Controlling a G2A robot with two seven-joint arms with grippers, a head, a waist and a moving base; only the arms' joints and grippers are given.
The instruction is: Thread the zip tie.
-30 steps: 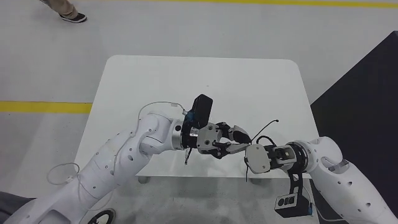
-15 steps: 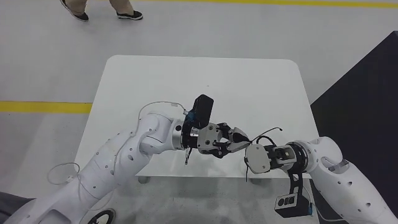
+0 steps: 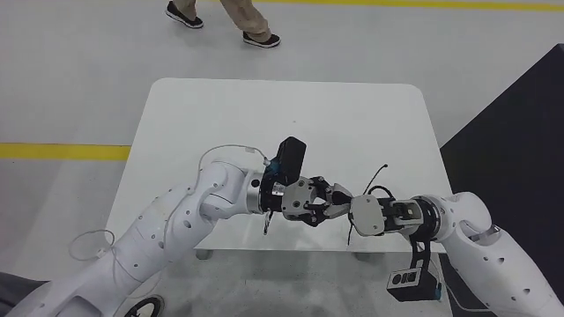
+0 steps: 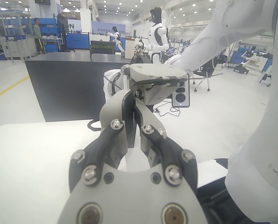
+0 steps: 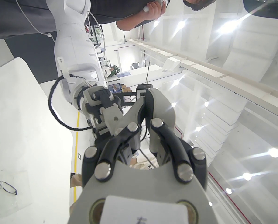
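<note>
gripping the zip tie point(image 5: 148, 72) between right fingers point(image 5: 163, 104)

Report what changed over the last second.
The right arm slid toward the left arm, bringing their jaws nearly tip to tip; the zip tie swung its free end with it. Both jaws stayed shut on the zip tie, above the table.

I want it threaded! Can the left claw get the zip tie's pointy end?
Probably not straight away: the left claw is shut, nose to nose with the right claw, and the zip tie pokes its pointy end out just past that claw.
</note>
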